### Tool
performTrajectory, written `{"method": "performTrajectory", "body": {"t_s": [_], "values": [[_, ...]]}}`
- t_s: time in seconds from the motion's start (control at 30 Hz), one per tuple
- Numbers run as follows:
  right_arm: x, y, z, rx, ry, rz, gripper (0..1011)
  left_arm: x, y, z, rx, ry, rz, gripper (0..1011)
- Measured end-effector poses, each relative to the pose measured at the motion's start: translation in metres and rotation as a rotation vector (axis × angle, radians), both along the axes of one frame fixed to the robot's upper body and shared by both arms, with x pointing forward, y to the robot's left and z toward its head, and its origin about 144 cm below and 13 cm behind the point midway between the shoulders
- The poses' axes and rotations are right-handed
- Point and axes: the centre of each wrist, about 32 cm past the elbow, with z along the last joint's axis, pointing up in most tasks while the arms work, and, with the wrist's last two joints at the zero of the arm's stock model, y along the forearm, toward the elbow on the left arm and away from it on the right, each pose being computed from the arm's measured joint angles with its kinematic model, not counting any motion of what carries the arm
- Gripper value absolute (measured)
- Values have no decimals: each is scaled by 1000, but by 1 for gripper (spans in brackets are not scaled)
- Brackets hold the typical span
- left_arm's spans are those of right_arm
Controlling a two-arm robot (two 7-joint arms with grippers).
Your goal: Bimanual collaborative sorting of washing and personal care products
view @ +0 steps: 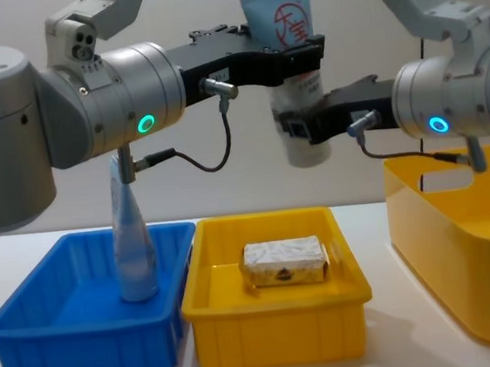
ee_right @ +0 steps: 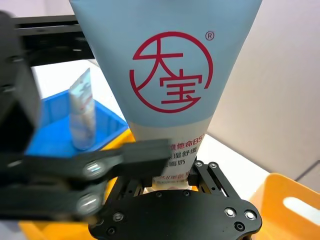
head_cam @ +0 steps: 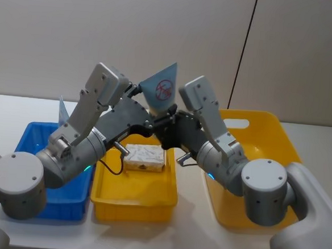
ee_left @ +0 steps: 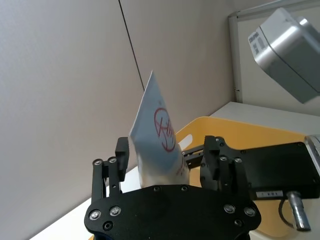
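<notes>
- Clearly a hand-over is in progress: the squeeze tube (view: 296, 73) hangs in the air above the yellow tray (view: 279, 338), with both sets of jaws around it.
- Left jaws (view: 300, 55) are open around the tube's upper half, just under its red mark; right jaws (view: 296, 127) grip the lower half, near the cap end.
- From the right wrist view, the right jaws (ee_right: 172, 172) sit at the white band of print, while a finger of the left jaws (ee_right: 125, 155) crosses in front, just above them.
- Tube's long axis stands close to upright; the wide, flat crimped end points up, beyond the left jaws (ee_left: 165, 165), and the narrow cap end points down, below the right jaws.
- In my judgement, only 1 set of jaws should let go, and only once the other's hold is firm; both releasing would drop the tube onto the wrapped block (view: 285, 262) lying in the tray under the jaws.
- Best to open the releasing jaws fully and back them straight off sideways, so a finger does not drag the soft tube or tilt it.
- Which tray it is meant for I cannot tell; the blue tray (view: 34, 346), down on the left jaws' side, already holds the slim tube (view: 133, 248) standing upright, and the yellow tub (view: 470, 239) is down on the right jaws' side.
</notes>
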Motion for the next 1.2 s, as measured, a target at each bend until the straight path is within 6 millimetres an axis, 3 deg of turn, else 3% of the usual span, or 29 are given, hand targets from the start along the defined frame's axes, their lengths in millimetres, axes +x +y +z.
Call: {"method": "performTrajectory", "body": {"t_s": [0.2, 0.6, 1.2], "values": [[1, 0, 1, 27, 5, -80, 280, 0, 0, 0, 0, 0, 0, 1000], [3, -2, 0, 64, 21, -264, 180, 0, 0, 0, 0, 1, 0, 1001], [13, -14, -6, 74, 99, -565, 158, 0, 0, 0, 0, 1, 0, 1001]]}}
